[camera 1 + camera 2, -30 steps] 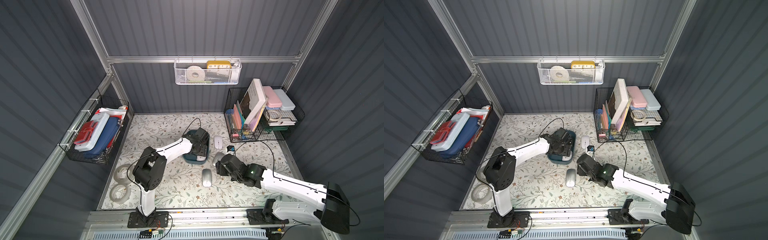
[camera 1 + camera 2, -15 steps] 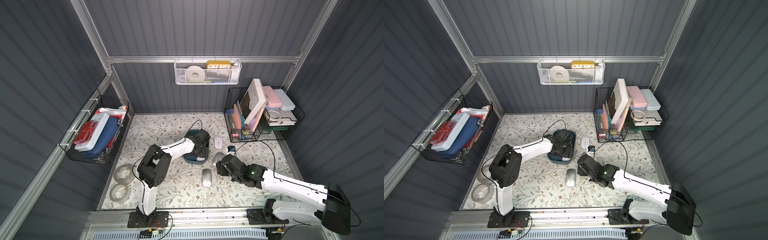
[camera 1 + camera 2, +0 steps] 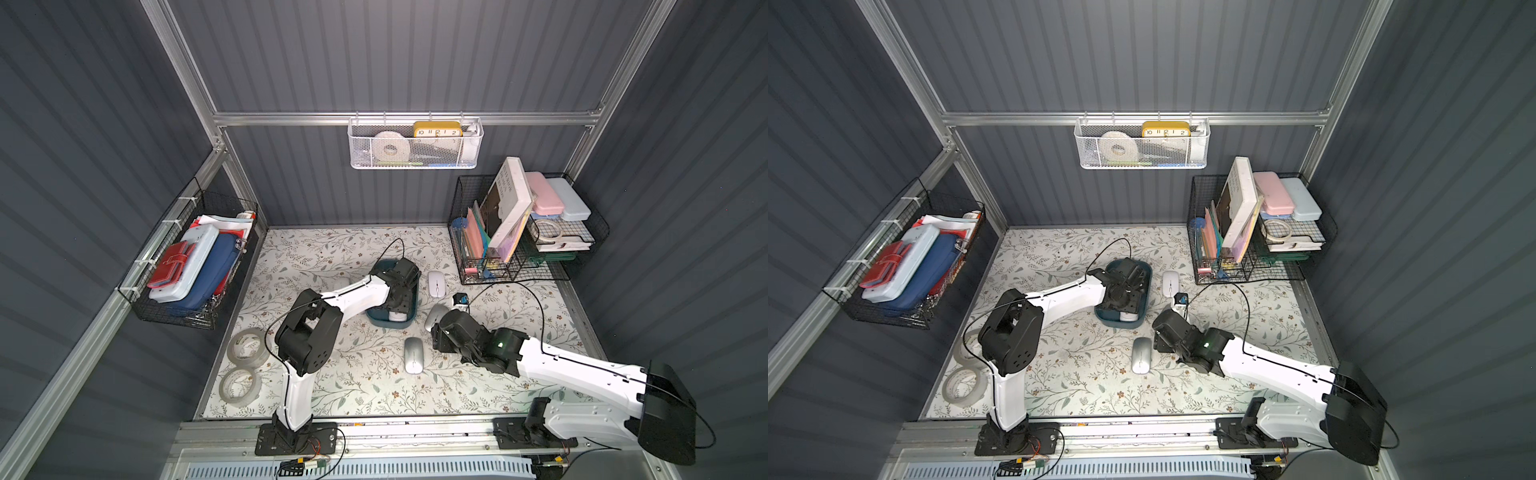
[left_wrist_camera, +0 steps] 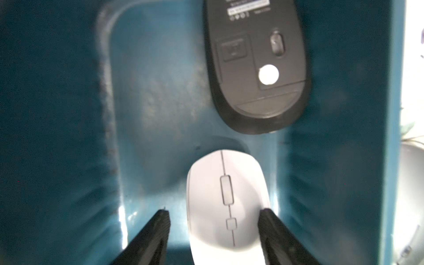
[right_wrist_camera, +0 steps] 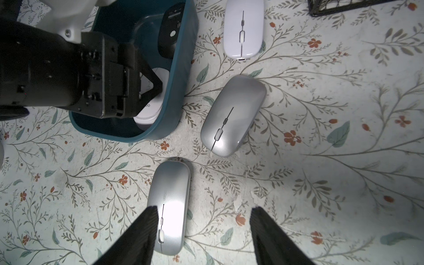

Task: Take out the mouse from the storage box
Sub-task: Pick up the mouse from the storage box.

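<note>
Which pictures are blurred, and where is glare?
Left wrist view: soft overall, the white mouse in the storage box blurred, the strip beyond the box wall burnt out white. Right wrist view: sharp, glare patch on the nearest silver mouse. Both top views: evenly lit, sharp.

Inside the blue storage box (image 4: 68, 114), a white mouse (image 4: 226, 202) sits between the two black fingers of the left end effector (image 4: 213, 213). A black mouse (image 4: 257, 68) lies upside down past it.
</note>
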Controlling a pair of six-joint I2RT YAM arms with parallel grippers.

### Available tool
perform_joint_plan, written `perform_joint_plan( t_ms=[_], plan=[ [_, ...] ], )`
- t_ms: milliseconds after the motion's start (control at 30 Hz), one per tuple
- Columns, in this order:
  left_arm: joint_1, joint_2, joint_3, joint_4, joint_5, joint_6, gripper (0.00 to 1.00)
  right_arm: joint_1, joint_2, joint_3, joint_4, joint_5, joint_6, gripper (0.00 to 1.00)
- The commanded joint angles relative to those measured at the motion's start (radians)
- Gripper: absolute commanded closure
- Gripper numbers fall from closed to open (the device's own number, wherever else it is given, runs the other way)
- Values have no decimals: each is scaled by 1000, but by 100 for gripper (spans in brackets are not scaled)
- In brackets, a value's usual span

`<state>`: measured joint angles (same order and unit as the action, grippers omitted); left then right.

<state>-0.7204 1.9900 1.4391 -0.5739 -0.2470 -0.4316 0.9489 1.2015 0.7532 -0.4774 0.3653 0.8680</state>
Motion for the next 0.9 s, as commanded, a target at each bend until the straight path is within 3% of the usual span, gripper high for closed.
perform_joint_plan(
  t_ms=[0, 100, 300, 867],
  plan=[
    [1, -41, -17, -30, -33, 12, 34, 1, 6, -14, 17, -7, 10, 31],
    [1, -47, -17, -30, -16, 0, 23, 1, 5, -15, 43, -17, 11, 31],
    [-1, -61, -17, -10, 48, -17, 14, 2, 53, -17, 59, -35, 12, 31],
    [-2, 52, -3, -30, 35, -88, 18, 3, 42, -25, 57, -25, 16, 31]
  ],
)
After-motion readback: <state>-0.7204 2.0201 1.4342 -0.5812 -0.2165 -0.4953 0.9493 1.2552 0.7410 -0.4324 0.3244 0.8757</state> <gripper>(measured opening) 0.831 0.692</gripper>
